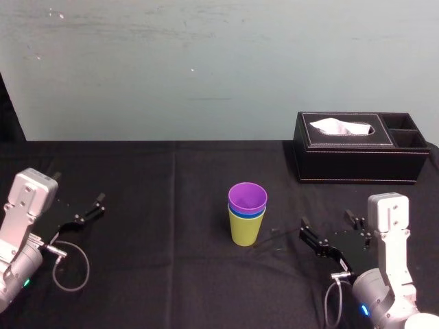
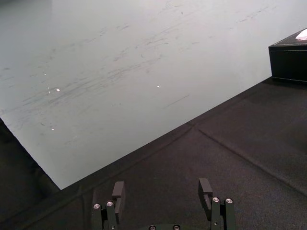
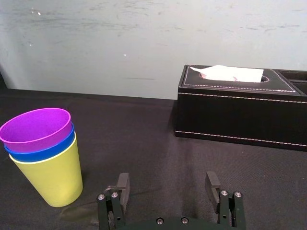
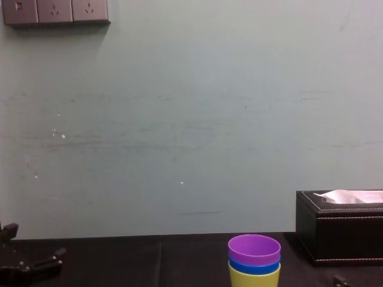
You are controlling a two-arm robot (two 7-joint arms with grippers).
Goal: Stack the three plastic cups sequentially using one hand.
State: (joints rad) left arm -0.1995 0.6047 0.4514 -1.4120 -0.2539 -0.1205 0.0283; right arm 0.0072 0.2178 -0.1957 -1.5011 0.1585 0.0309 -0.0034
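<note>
Presently the right gripper is found open and empty, near the lime-green cup on the black table. The blue cup and purple cup are nested in it. Any withdrawal should be kept clear of the stack. The left gripper is parked open, far left.

Pretty plain setup: pale grey-green wall behind, scuffed with faint streaks and a few white specks. Row of wall sockets up high on the left in the chest view. Black cloth-covered table below, creased, with a black tissue box at the far right
</note>
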